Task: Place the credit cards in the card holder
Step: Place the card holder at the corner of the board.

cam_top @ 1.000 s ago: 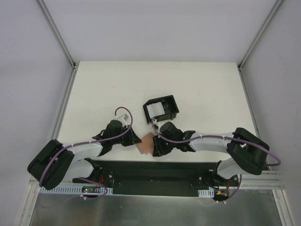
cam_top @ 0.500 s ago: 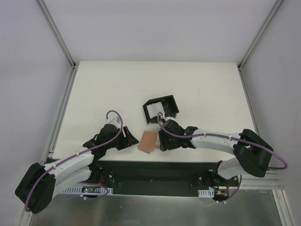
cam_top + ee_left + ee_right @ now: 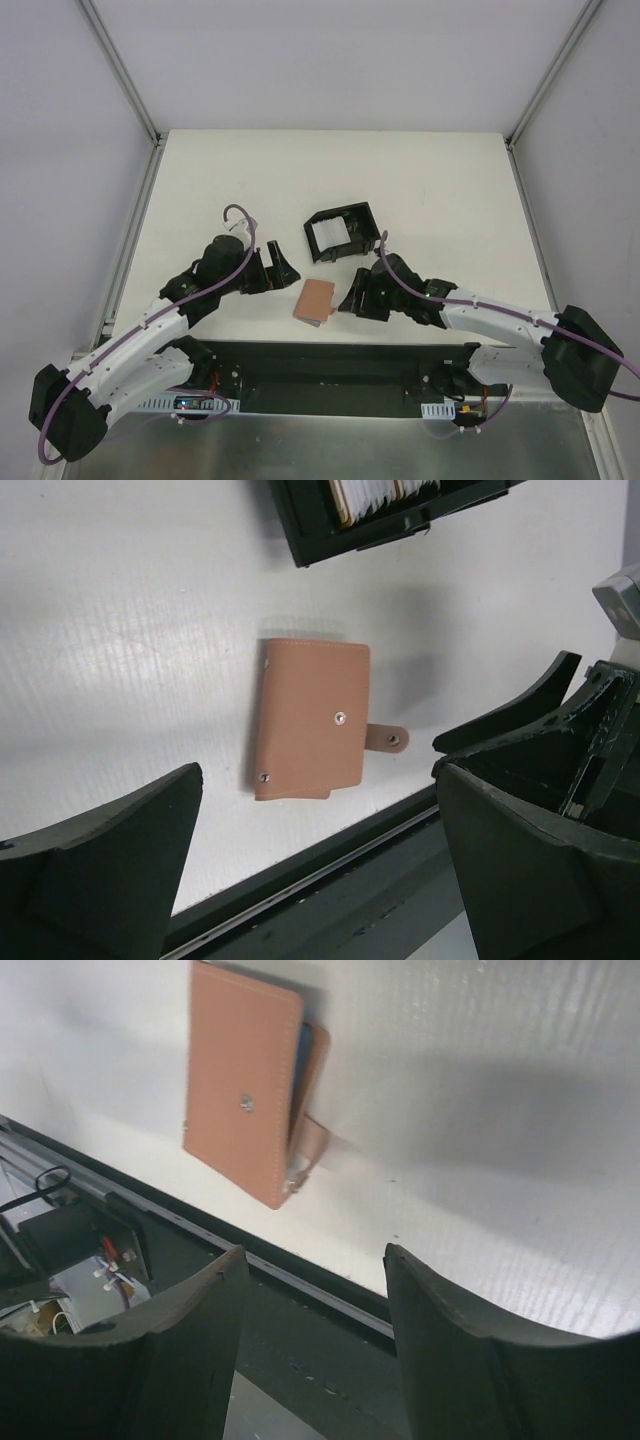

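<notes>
top external view: card holder lies folded near the table's front edge, both grippers off it

the card holder (image 3: 316, 300) lies flat on the white table (image 3: 430, 190) between the two grippers, touched by neither. its tan face shows stitching round the border, a small metal snap stud in the middle and two rivets by one long side. no lettering on it can be read. a strap tab with its own snap sticks out loose from the long side that faces the right gripper (image 3: 352, 291). on that same side, in the right wrist view, a sliver of light blue credit card (image 3: 303, 1050) shows between the covers.

its long axis runs roughly from the near edge toward the far one, tilted a little. the near short end lies just beside the table's front edge, where a black rail (image 3: 330, 365) runs. a black box frame (image 3: 343, 232) holding white pieces stands near its far end, apart from it. bare white surface shows on both long sides.

the left gripper (image 3: 277, 268) hovers just left of the holder, jaws spread wide and holding nothing. the right gripper's jaws are partly open and also empty.
</notes>
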